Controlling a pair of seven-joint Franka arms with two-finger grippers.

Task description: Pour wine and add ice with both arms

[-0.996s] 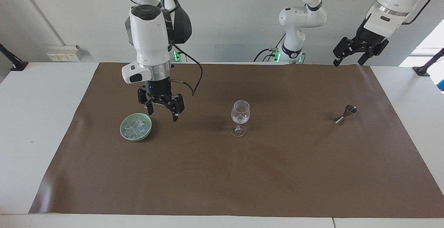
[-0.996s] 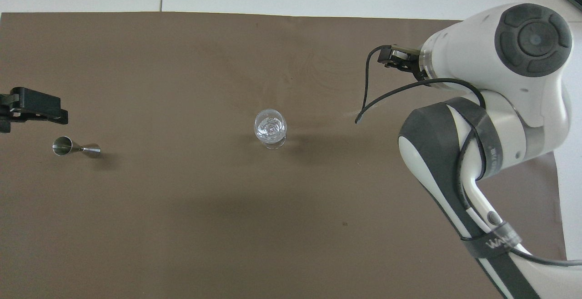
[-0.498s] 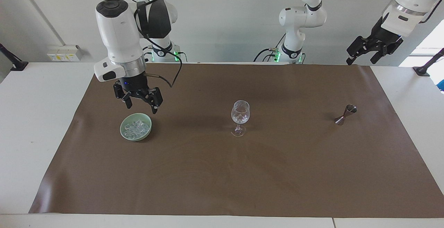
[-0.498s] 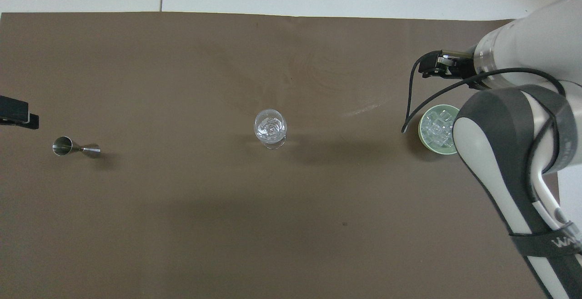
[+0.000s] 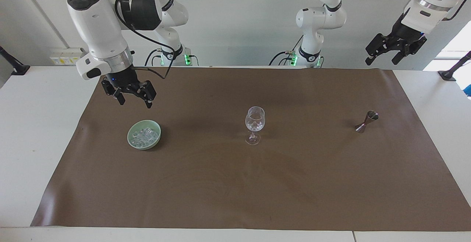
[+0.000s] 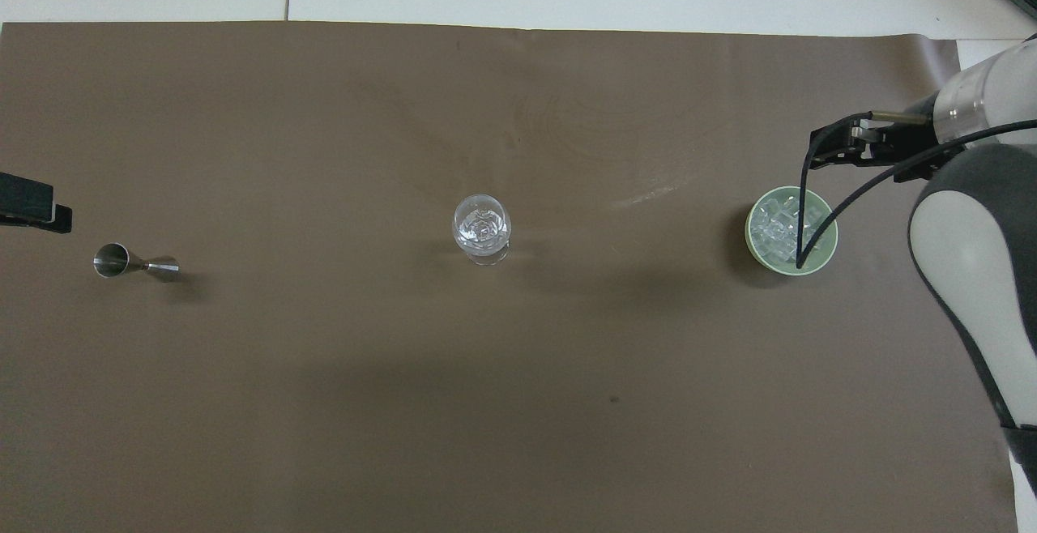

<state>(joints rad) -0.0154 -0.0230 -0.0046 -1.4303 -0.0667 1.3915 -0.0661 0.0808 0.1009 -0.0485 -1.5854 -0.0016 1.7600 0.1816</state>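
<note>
A pale green bowl (image 5: 143,146) (image 6: 748,232) holds the ice (image 5: 145,136) (image 6: 771,229), a heap of small clear cubes, toward the right arm's end of the brown mat. A stemmed glass (image 5: 255,123) (image 6: 481,229) stands mid-mat with clear cubes in it. My right gripper (image 5: 134,103) hangs open and empty over the mat, up in the air beside the bowl. High over the mat's corner at the left arm's end, my left gripper (image 5: 381,62) (image 6: 32,207) is open and empty. No wine shows in either view.
A small steel jigger (image 5: 366,121) (image 6: 135,262) stands upright toward the left arm's end. The brown mat (image 5: 235,190) covers most of the white table. The right arm's cable (image 6: 802,225) dangles over the bowl in the overhead view.
The right gripper has risen and swung away from the bowl toward the right arm's end, uncovering the bowl in the overhead view. The left gripper rose a little. Bowl, glass and jigger stayed put.
</note>
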